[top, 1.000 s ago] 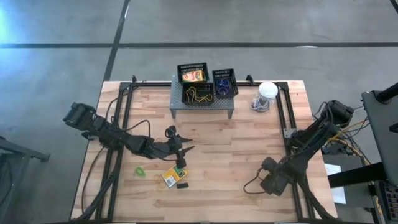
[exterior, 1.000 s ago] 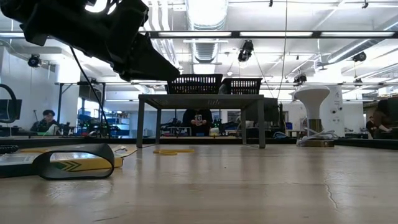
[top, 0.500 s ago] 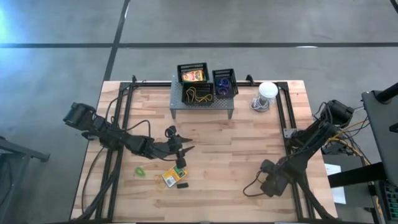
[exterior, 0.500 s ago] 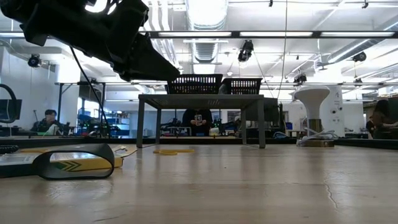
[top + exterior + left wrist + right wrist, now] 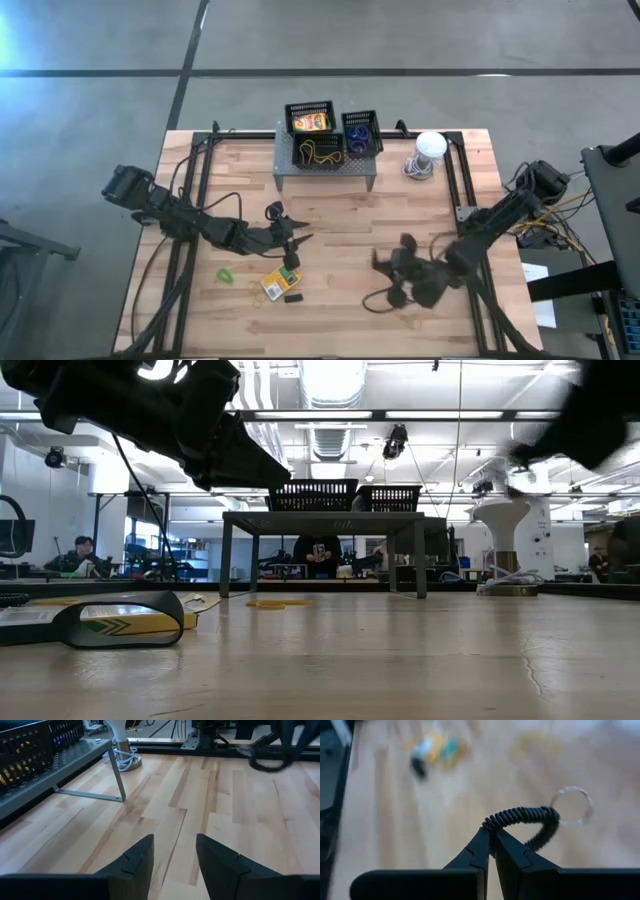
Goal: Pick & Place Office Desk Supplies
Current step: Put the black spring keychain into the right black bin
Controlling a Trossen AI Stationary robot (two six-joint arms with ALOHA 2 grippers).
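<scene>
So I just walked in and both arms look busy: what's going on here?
A two-armed robot is sorting desk supplies on a wooden table. The left tool hovers open above a yellow-orange crayon box. The right tool is shut on a black coiled cord as its arm swings inward. Three black lattice baskets on the grey perforated shelf already hold items.

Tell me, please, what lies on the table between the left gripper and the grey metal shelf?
Only bare wood. In the high view, nothing sits between the left gripper and the shelf; the left wrist view shows the same empty planks.
</scene>
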